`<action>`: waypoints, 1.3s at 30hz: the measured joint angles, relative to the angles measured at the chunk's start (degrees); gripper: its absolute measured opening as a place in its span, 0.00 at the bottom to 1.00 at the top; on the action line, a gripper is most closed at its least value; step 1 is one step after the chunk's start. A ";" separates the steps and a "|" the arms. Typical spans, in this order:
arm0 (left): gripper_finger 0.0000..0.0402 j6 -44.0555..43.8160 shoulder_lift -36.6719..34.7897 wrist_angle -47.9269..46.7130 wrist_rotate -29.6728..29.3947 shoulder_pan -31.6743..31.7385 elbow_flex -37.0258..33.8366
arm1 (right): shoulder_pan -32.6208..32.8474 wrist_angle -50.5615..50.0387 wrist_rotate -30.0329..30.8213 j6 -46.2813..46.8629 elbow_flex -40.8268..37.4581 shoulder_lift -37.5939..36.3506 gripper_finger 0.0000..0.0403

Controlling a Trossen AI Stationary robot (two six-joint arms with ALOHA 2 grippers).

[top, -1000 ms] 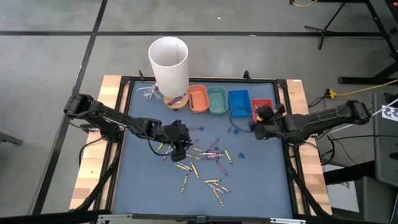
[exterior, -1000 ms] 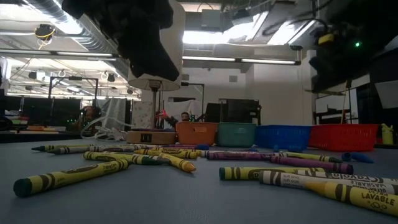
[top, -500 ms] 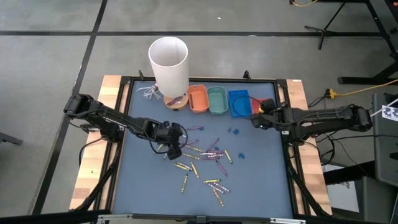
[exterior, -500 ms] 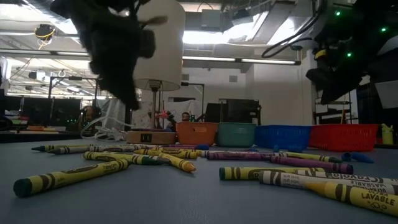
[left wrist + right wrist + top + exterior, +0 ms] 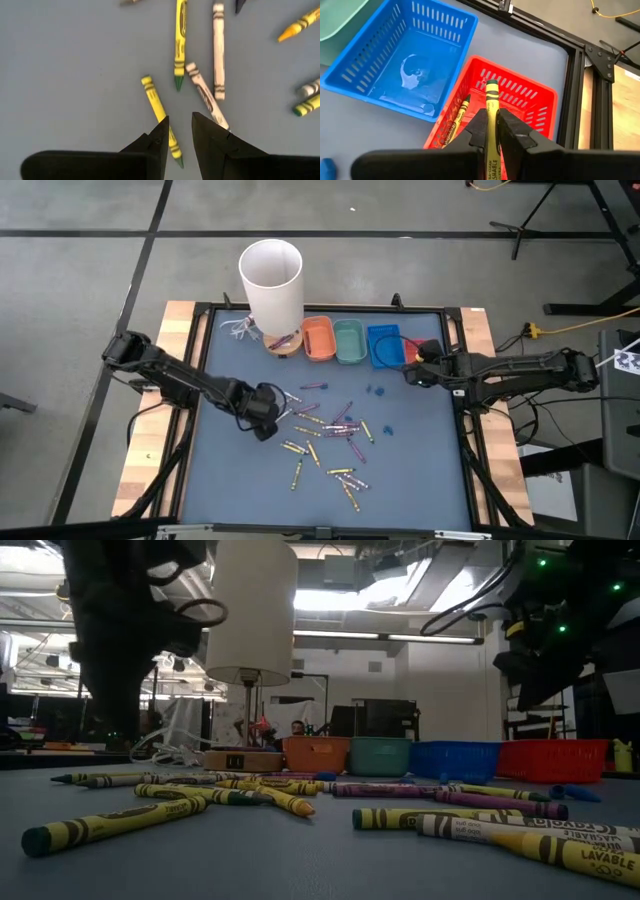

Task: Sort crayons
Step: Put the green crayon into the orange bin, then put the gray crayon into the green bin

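R gripper [image 5: 491,131] over red basket [image 5: 540,107], fingers clamped on yellow crayon [image 5: 491,112]. L gripper [image 5: 179,131] low over loose crayons [image 5: 330,438] mid counter [image 5: 410,480], fingers narrowly apart, nothing between

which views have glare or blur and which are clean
Low view: ceiling lights blow out bright, both arms read as dark silhouettes, and the nearest yellow crayon is soft. Left wrist view: even light, crisp crayons, faint shadows on the mat. Right wrist view: a pale sheen on the blue basket floor; the held crayon in the right pincer is sharp.
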 joint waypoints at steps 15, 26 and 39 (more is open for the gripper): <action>0.17 -4.57 0.04 0.43 -1.67 -3.77 -2.36 | 0.02 0.02 -0.33 -0.02 0.00 0.00 0.39; 0.17 -8.96 0.07 13.66 1.07 -3.77 -5.77 | 0.04 0.04 -0.34 -0.02 0.00 0.00 0.43; 0.17 -9.17 1.14 18.20 -2.35 -6.55 -5.77 | 0.11 0.04 -0.36 -0.02 0.00 0.00 0.43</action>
